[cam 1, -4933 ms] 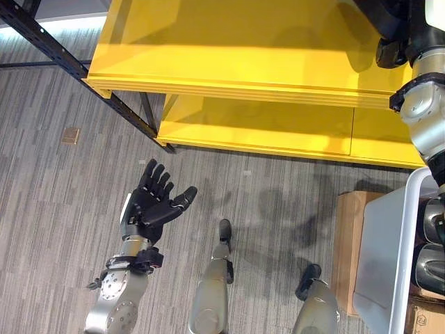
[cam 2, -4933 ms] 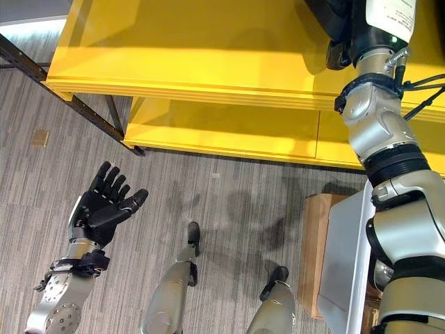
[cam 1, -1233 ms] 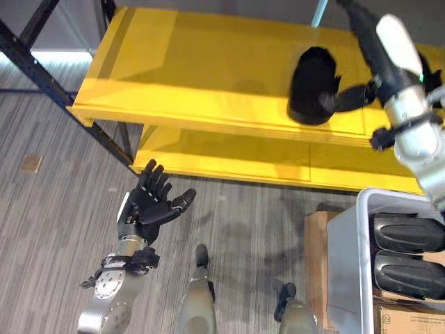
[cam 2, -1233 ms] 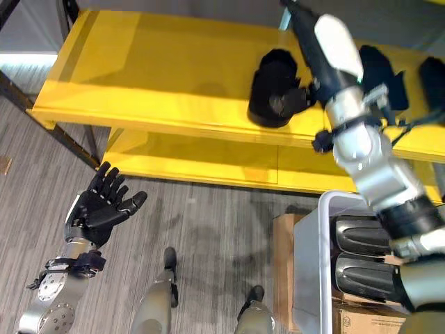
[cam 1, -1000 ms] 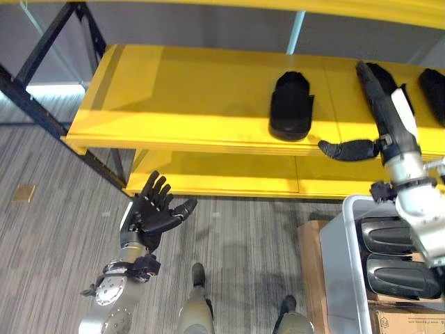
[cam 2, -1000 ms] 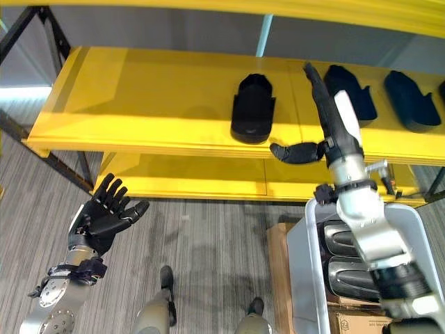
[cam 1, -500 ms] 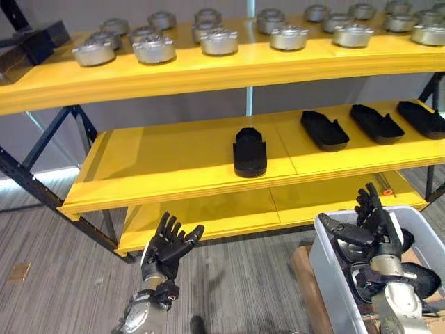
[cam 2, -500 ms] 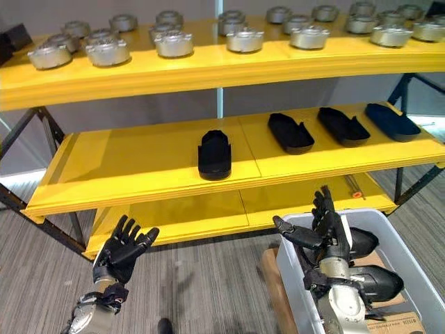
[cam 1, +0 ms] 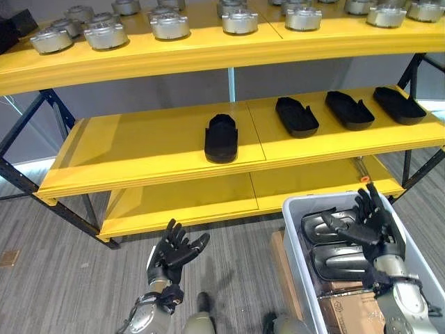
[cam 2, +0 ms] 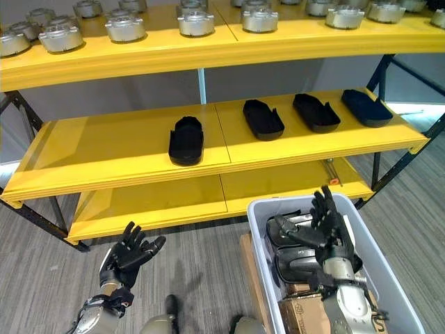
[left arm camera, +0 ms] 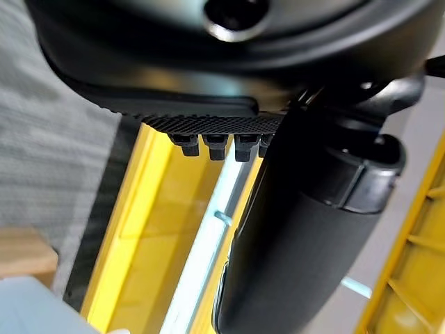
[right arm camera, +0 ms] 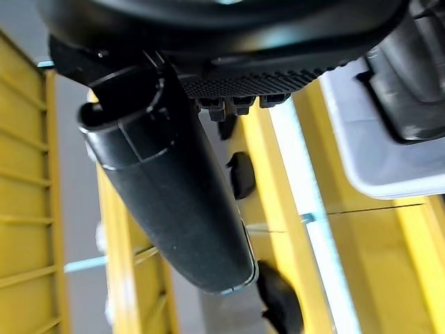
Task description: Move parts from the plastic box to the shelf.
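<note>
- Right hand (cam 1: 375,224) over the plastic box (cam 1: 295,240), fingers straight and spread, thumb out to the side; it holds nothing and hovers just above the dark parts (cam 1: 337,257) lying inside.
- Parts in the box are dark, rounded shells, two stacked one behind the other; the hand hides some of the nearer edge of the upper one.
- Cardboard carton (cam 1: 348,313) sits in the box at its near end; there is print on its top, too small to read.
- Box is pale grey, standing on a cardboard box just in front of the shelf (cam 1: 139,149); its near right corner is cut off by the picture's edge. The cardboard box (cam 1: 281,268) shows at its left side, mostly hidden under it.
- Left hand (cam 1: 174,252) low over the grey floor (cam 1: 62,278), well apart from the box, palm up, fingers relaxed and apart, empty.
- Middle board of the yellow shelf carries four black parts: one alone near the centre (cam 1: 221,138) and three in a row toward the right (cam 1: 297,116).
- Top board holds a row of round metal pieces (cam 1: 170,26); the far ones are cut off at the upper edge.
- Lowest board is bare yellow except for a tool with an orange end at the right, partly hidden by the board above.
</note>
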